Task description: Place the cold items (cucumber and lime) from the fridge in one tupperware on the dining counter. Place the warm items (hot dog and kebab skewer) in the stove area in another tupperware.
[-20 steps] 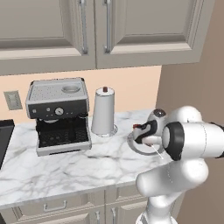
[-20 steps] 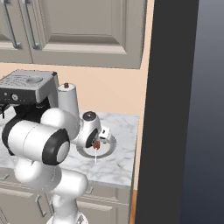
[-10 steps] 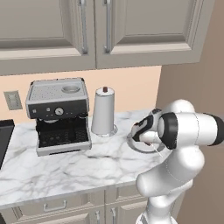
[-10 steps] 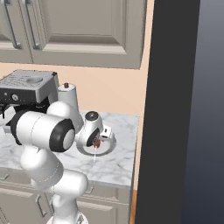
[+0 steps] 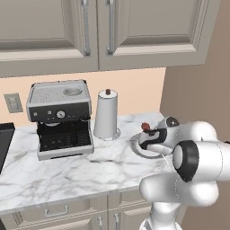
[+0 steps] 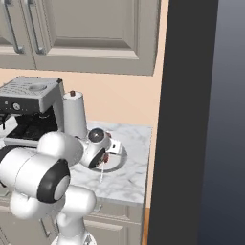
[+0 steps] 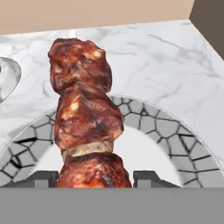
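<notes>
The kebab skewer (image 7: 83,127), a stick of reddish-brown meat chunks, stands upright between my fingertips (image 7: 151,179) in the hand view. My gripper (image 7: 94,180) is shut on its middle. It hangs just above a round plate (image 7: 175,131) with a grey mosaic rim on the white marble top (image 7: 144,52). From the left base view my gripper (image 5: 150,136) holds the kebab skewer (image 5: 145,126) over the plate (image 5: 134,146). In the right base view the gripper (image 6: 103,160) is over the plate (image 6: 120,160), with the thin skewer stick (image 6: 101,174) pointing down.
A coffee machine (image 5: 60,117) and a paper towel roll (image 5: 106,114) stand at the back of the counter. Cream wall cabinets (image 5: 112,31) hang above. A tall dark panel (image 6: 191,119) closes off the right. A black edge (image 5: 4,139) shows at far left.
The jaws have closed on the kebab skewer at the plate. The arm's elbow has swung lower and nearer the cameras, while the hand stays over the plate.
</notes>
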